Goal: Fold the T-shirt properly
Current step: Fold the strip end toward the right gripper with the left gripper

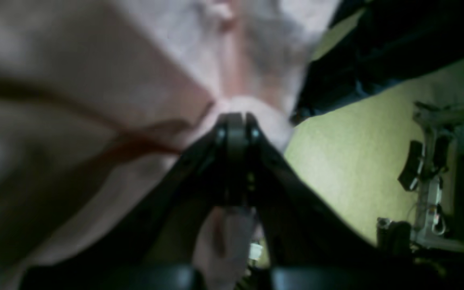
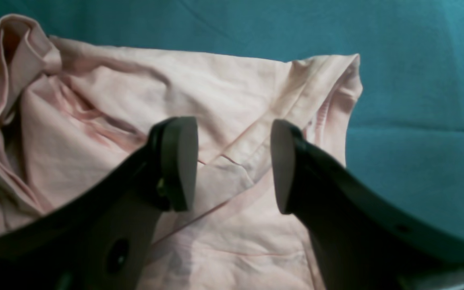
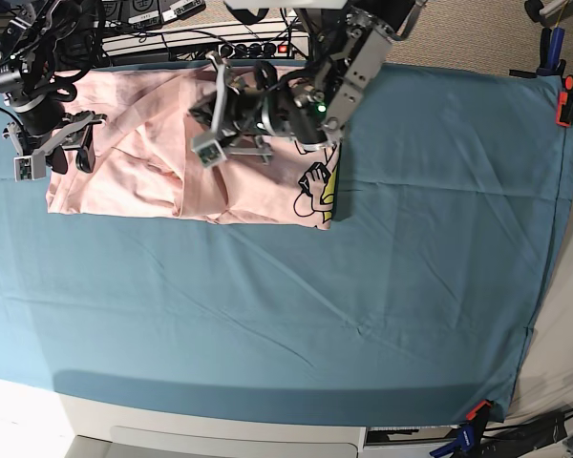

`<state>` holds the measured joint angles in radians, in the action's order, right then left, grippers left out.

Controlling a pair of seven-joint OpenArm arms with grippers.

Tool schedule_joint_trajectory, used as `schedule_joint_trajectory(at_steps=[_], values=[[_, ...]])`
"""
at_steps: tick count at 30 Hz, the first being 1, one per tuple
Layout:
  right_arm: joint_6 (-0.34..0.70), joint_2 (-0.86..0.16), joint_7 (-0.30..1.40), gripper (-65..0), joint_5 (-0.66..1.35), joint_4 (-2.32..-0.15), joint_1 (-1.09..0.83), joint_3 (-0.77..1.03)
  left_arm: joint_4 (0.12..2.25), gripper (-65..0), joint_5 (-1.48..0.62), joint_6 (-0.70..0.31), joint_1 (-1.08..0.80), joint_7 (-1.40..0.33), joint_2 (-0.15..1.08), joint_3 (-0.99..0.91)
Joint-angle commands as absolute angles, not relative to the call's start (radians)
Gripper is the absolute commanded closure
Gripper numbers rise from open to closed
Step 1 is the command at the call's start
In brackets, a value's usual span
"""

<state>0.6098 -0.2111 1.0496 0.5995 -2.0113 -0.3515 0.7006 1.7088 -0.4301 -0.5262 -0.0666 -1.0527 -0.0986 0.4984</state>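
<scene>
The pale pink T-shirt [image 3: 143,157] lies crumpled at the back left of the teal cloth [image 3: 363,286]. A bit of black and yellow print [image 3: 317,188] shows at its right edge. My left gripper [image 1: 236,121] is shut on a pinched fold of the pink fabric [image 1: 252,108]; in the base view it [image 3: 224,110] holds that fold raised over the shirt's middle. My right gripper [image 2: 234,165] is open and empty, its pads [image 2: 181,161] high above a seamed, wrinkled part of the shirt [image 2: 224,100]. In the base view it [image 3: 57,143] hovers at the shirt's left end.
Cables and a power strip [image 3: 220,43] run along the back edge behind the shirt. Orange clamps [image 3: 565,95] hold the cloth at the right edge and the front right corner [image 3: 473,412]. The table's white front edge [image 3: 220,429] is at the bottom.
</scene>
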Motion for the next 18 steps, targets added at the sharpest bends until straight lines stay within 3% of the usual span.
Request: schedule_joint_trajectory(at_steps=[1, 4, 9, 18], values=[[0.609, -0.227, 1.024, -29.3, 0.613, -2.029, -0.349, 0.708, 1.726, 0.0, -0.449, -0.545, -0.051, -1.032, -0.118, 0.502], [0.609, -0.227, 1.024, -29.3, 0.613, -2.029, -0.349, 0.708, 1.74, 0.0, -0.406, -0.542, -0.02, -1.049, -0.119, 0.496], [0.609, -0.227, 1.024, -29.3, 0.613, -2.029, -0.349, 0.708, 1.798, 0.0, -0.305, -0.427, 0.029, -1.024, -0.118, 0.405], [0.609, -0.227, 1.02, -29.3, 0.614, -2.029, -0.349, 0.708, 1.783, 0.0, -0.283, -0.422, 0.01, -0.974, -0.089, 0.292]])
